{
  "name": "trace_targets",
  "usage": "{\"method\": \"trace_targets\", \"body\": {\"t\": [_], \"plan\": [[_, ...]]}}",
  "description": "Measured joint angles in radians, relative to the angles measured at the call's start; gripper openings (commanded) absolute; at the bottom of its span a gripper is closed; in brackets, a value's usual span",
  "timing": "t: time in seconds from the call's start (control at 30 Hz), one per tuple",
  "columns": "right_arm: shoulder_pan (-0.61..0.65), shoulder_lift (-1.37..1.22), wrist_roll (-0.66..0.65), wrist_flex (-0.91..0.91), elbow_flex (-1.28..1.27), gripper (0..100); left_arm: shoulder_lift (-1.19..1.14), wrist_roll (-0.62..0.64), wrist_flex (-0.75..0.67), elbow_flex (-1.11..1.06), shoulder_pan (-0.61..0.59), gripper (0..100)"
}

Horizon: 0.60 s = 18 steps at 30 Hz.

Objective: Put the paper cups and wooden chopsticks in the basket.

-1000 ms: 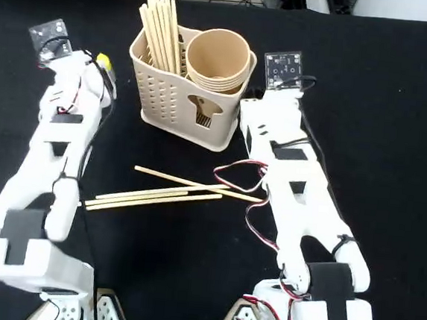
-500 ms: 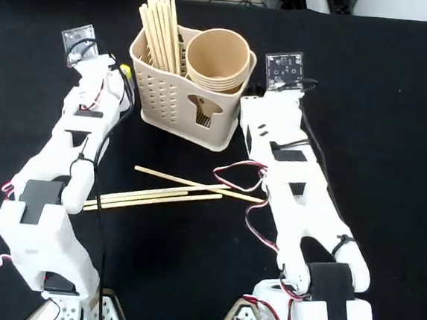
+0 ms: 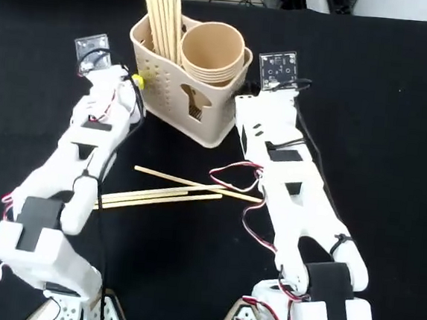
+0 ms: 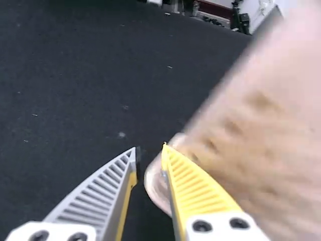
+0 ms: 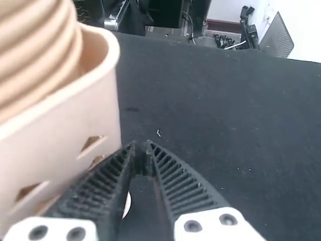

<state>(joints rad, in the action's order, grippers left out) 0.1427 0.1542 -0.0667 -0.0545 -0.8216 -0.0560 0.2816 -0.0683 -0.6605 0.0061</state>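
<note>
Nearest to where I stand, four loose wooden chopsticks [image 3: 167, 192] lie flat on the black table [image 3: 394, 146], in the gap between the two arms. Their long axis runs crosswise, from one arm toward the other. Three lie close together as a group, and their ends reach the left arm's forearm. The fourth crosses them at a shallow angle and points at the right arm, under a loop of red wire.

Both pincers sit farther out than the sticks, up by the basket [image 3: 175, 100], so the sticks lie back toward the arm bases from either one. By my reckoning neither arm is clearly the nearer, and whichever goes must draw back and turn its fingers across that crosswise line.

The left gripper [image 4: 149, 150] is released, its grey and yellow fingers a little parted with nothing between them, and the yellow one rests against the basket's side wall. The right gripper [image 5: 143, 149] is clenched, its black tips meeting on nothing, just beside the basket's opposite wall.

Inside the basket a stack of paper cups [image 3: 212, 49] stands in one compartment. A bundle of chopsticks [image 3: 165, 13] stands upright in the other.
</note>
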Motion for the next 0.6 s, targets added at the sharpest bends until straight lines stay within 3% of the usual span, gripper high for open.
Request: {"method": "trace_targets", "body": {"t": [0.2, 0.33, 0.47, 0.6], "plan": [[-0.002, 0.008, 0.0, 0.0, -0.003, 4.3, 0.051, -0.006, 0.0, -0.041, -0.003, 10], [-0.055, 0.114, 0.0, 0.0, -0.092, 4.1, 0.052, -0.006, -0.008, -0.031, -0.095, 10], [-0.077, 0.272, 0.0, 0.0, -0.229, 4.1, 0.003, 0.055, -0.008, 0.083, -0.201, 10], [-0.087, 0.466, 0.0, 0.0, -0.374, 4.1, -0.158, 0.124, -0.006, 0.276, -0.226, 10]]}}
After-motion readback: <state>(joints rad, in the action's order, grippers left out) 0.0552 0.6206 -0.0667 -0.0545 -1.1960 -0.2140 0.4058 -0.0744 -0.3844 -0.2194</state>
